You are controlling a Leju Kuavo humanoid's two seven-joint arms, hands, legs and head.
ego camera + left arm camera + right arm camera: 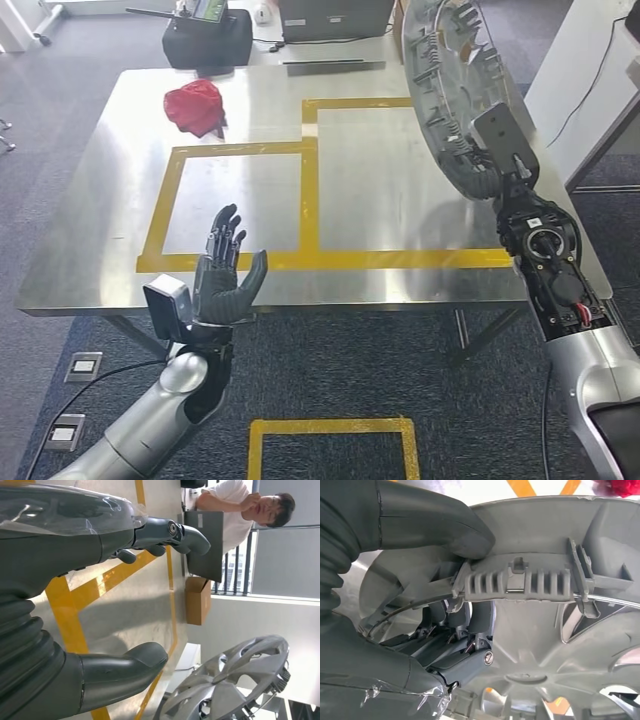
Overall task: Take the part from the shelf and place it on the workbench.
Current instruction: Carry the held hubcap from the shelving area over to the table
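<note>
The part is a silver plastic wheel cover (445, 85), held upright and tilted above the right side of the steel workbench (362, 190). My right hand (483, 170) grips its lower rim. In the right wrist view the thumb (433, 520) lies over the ribbed rim (523, 582) and dark fingers (448, 630) reach through behind it. The wheel cover (230, 680) hangs in the air in the left wrist view. My left hand (223, 275) stands at the workbench's front edge, fingers apart and upright, holding nothing.
Yellow tape (309, 200) marks two rectangles on the workbench. A red cloth (196, 105) lies at its back left, with a black bag (207, 38) behind it. A person (241, 510) sits beyond the table near a cardboard box (198, 600). Floor sockets (83, 367) lie on the left.
</note>
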